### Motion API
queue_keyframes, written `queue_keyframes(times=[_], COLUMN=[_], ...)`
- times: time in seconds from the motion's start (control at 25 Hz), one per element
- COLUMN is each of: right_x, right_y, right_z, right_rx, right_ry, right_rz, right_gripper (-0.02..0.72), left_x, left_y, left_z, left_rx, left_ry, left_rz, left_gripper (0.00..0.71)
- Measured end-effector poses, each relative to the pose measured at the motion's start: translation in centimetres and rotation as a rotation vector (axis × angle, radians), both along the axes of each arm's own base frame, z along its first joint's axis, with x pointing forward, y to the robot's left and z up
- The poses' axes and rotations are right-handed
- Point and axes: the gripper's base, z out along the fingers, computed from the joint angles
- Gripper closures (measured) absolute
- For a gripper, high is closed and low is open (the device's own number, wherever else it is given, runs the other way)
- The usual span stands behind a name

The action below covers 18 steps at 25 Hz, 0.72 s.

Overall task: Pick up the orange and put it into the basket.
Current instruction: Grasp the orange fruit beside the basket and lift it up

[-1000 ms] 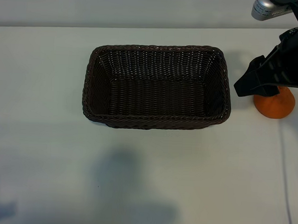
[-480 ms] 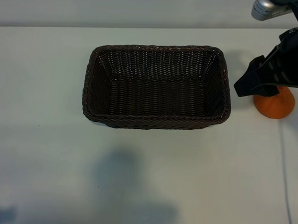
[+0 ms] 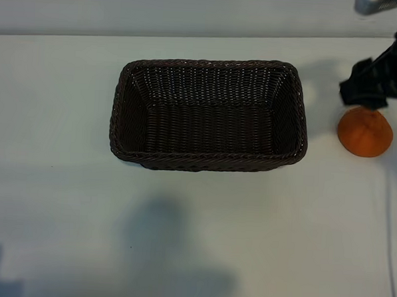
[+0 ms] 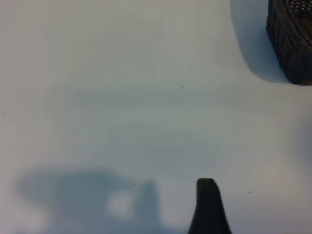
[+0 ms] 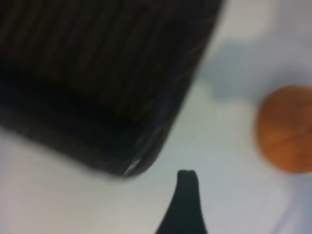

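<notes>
The orange point(image 3: 366, 134) sits on the white table just right of the basket point(image 3: 204, 163), small and round; it also shows in the right wrist view point(image 5: 287, 129). The dark brown wicker basket stands mid-table with nothing in it. My right gripper point(image 3: 373, 88) hangs at the far right edge, just beyond the orange and above it, open and holding nothing. Only one of its fingers point(image 5: 186, 195) shows in the right wrist view, near the basket's corner point(image 5: 97, 73). The left arm is outside the exterior view; one finger point(image 4: 208, 207) of it shows over bare table, open.
The table point(image 3: 247, 244) is white, with soft shadows near its front. A corner of the basket point(image 4: 292, 44) shows far off in the left wrist view. A thin shadow point(image 3: 388, 218) runs along the table's right side.
My right gripper has shifted to the right and toward the far edge, uncovering more of the orange. The orange and the basket have not moved.
</notes>
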Motion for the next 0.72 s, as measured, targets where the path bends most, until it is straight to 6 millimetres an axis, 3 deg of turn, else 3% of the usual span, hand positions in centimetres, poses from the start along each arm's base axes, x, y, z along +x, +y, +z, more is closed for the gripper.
queue_keyframes(times=[0.12, 0.44, 0.72], right_x=[1.1, 4.7, 6.1], right_y=[-0.1, -0.2, -1.2], right_z=[-0.6, -5.9, -8.2], right_rx=[0.004, -0.024, -0.123], right_ry=[-0.029, 0.062, 0.070], right_rz=[-0.054, -0.153, -0.250], right_gripper=[0.108, 0.108, 0.108], left_x=[0.0, 0.0, 0.0], left_y=[0.0, 0.0, 0.0], left_z=[0.0, 0.0, 0.0], left_rx=[0.000, 0.000, 0.000], left_ry=[0.000, 0.000, 0.000], left_rz=[0.000, 0.000, 0.000], left_gripper=[0.202, 0.203, 0.203])
